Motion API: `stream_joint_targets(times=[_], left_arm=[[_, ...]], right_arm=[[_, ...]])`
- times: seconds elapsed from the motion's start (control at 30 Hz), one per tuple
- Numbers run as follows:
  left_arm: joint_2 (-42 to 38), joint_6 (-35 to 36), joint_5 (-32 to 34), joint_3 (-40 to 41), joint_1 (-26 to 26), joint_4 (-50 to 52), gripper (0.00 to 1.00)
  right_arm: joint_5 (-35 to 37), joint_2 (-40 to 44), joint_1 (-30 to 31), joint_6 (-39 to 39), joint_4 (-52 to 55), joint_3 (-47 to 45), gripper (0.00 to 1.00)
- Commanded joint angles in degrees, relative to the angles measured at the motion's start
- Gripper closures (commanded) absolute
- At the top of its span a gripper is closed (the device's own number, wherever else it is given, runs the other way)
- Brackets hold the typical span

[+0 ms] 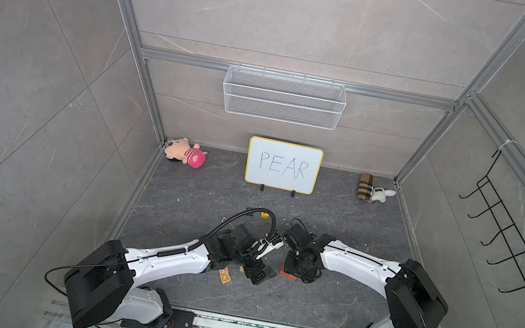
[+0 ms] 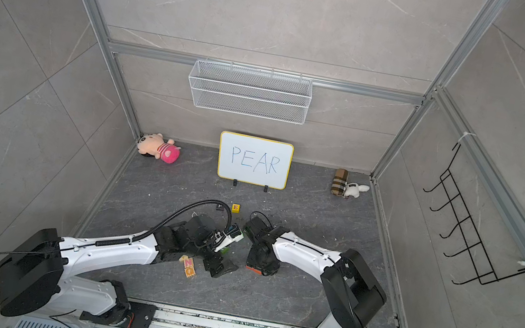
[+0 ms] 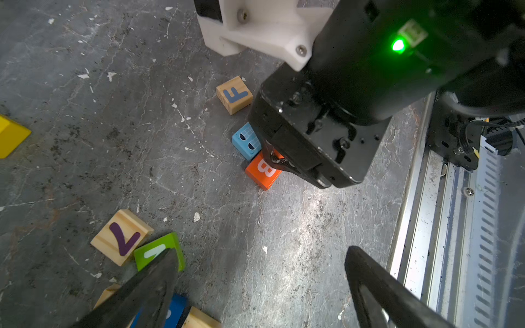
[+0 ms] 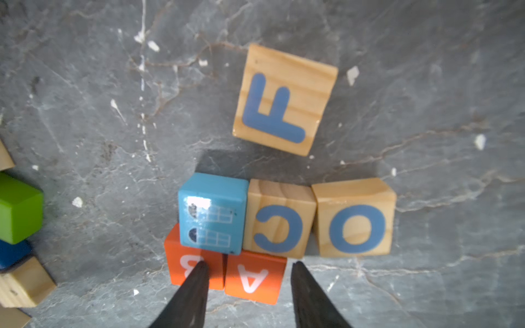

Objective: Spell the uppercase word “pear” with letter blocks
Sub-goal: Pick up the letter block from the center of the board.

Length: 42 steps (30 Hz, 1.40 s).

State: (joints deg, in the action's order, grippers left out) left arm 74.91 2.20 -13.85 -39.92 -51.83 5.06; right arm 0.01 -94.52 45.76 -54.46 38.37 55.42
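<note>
While right claw [image 4: 250, 263] straddles A block [image 4: 255, 277] | jaws seemingly just beside it

— Where do my top views sit?
— High at 6 o'clock, facing down toward 12, sharing the whole floor [image 1: 352, 224]. My wrist cameras look down close; both share the F block [image 3: 234, 95], right nearer.

desk [image 4: 85, 113]: dark stone-look, matt, rough, flecked | F block [image 4: 284, 99]: bare wood, visible grain | A block [image 4: 255, 279]: smooth orange-red paint | light-blue block [image 4: 213, 198]: glossy, patterned paint | near rail [image 3: 420, 227]: scuffed metal
</note>
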Motion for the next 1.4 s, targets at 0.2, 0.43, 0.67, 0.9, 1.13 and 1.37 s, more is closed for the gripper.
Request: stream_joint_targets(times=[0.2,0.43,0.67,0.9,1.13,1.37], left_arm=[[0.47,1.89,-0.73,-1.8,-0.29,0.64,0.05],[1.77,2.77,-0.82,-2.94,-0.29,0.53,0.05],[1.9,3.21,-1.1,-3.41,-0.29,0.64,0.05],[1.47,3.5,-0.26,-3.64,-0.29,0.15,0.04],[1.26,3.69,0.09,-3.76,-0.29,0.16,0.04],[0.02,3.36,0.57,-4.4,-0.29,-0.79,0.04]], right_arm=[[3.31,1.56,0.3,-0.91,6.17,-1.78,0.51],[3.94,1.78,-0.23,-0.87,6.43,-2.17,0.5],[0.34,-1.63,-0.23,3.15,3.59,0.28,0.55],[2.32,-3.27,-0.28,5.13,2.71,0.42,0.57],[2.54,-2.7,-0.21,6.67,3.32,0.8,0.68],[2.58,1.98,-0.23,10.76,5.73,4.46,0.72]])
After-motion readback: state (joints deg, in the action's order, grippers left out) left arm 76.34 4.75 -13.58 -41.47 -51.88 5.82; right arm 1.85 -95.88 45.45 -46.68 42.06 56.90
